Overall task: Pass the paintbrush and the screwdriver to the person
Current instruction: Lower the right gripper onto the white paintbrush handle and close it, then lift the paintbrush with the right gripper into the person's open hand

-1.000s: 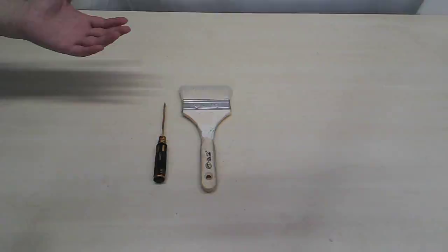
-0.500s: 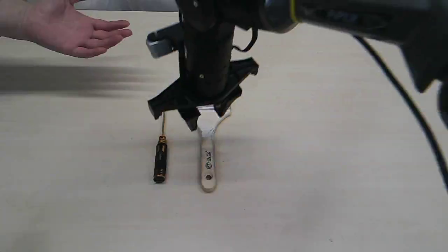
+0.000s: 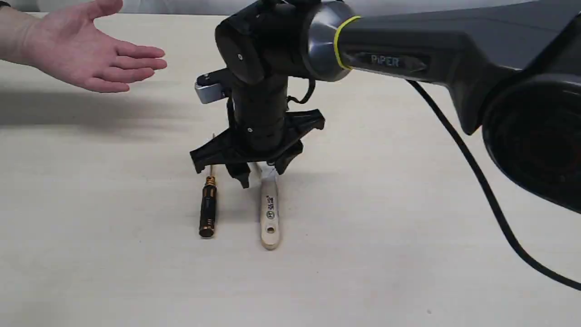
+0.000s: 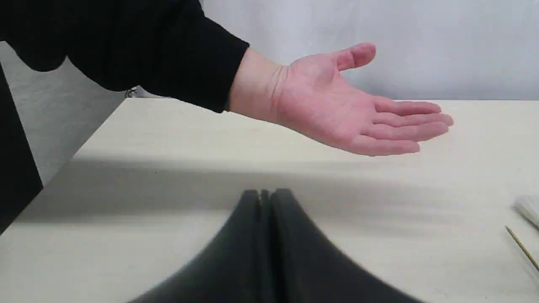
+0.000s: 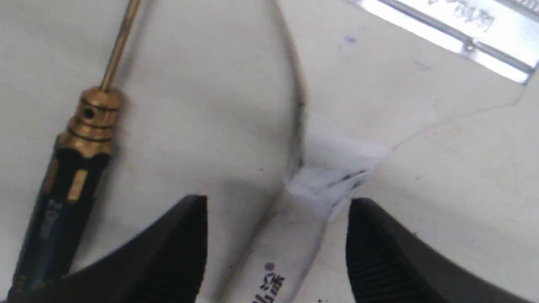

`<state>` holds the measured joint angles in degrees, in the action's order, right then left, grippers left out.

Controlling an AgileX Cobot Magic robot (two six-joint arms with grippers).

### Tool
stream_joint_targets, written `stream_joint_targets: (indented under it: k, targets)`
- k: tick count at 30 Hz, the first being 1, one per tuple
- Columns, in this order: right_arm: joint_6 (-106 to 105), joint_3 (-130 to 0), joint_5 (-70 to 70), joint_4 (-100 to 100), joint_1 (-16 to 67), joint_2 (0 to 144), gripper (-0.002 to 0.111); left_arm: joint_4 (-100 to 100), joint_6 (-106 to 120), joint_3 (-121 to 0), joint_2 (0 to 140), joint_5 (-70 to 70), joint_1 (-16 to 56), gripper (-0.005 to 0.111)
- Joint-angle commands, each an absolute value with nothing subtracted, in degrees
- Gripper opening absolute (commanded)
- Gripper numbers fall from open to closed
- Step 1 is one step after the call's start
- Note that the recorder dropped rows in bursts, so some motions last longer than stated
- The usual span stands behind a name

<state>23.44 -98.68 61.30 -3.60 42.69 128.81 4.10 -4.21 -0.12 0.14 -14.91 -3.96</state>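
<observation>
With jaws apart, the right gripper (image 5: 277,202) straddled the neck of the paintbrush (image 3: 269,213) lying at three o'clock of the screwdriver (image 3: 208,211); it likely needed centring, a square close, then a lift toward the person's hand (image 3: 91,59) at ten o'clock.

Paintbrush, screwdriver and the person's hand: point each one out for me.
paintbrush (image 3: 270,222), exterior view, on the wooden handle.
screwdriver (image 3: 208,210), exterior view, on the black handle.
person's hand (image 4: 324,99), left wrist view, on the open palm.
</observation>
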Motion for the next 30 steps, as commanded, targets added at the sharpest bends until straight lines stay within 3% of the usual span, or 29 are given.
stream_joint_targets:
  k: [1,12,14,19,30]
  targets:
    - [25.77,-98.84,61.25,-5.22,42.73,129.3,0.053,4.01,-4.32,0.0,0.0,-14.28,-3.64,0.0]
    - [28.4,-98.84,60.8,-5.26,42.73,133.59,0.052,3.83,-4.32,0.0,0.0,-14.46,-3.64,0.0]
    - [28.4,-98.84,60.14,-5.26,42.73,133.73,0.044,3.83,-4.32,0.0,0.0,-14.46,-3.64,0.0]
    - [26.77,-99.27,58.53,-7.45,42.73,133.76,0.006,3.83,-4.32,0.0,0.0,-14.46,-3.64,0.0]
    - [21.28,-103.28,56.66,-8.23,45.07,123.67,0.005,3.83,-4.32,0.0,0.0,-14.46,-3.64,0.0]
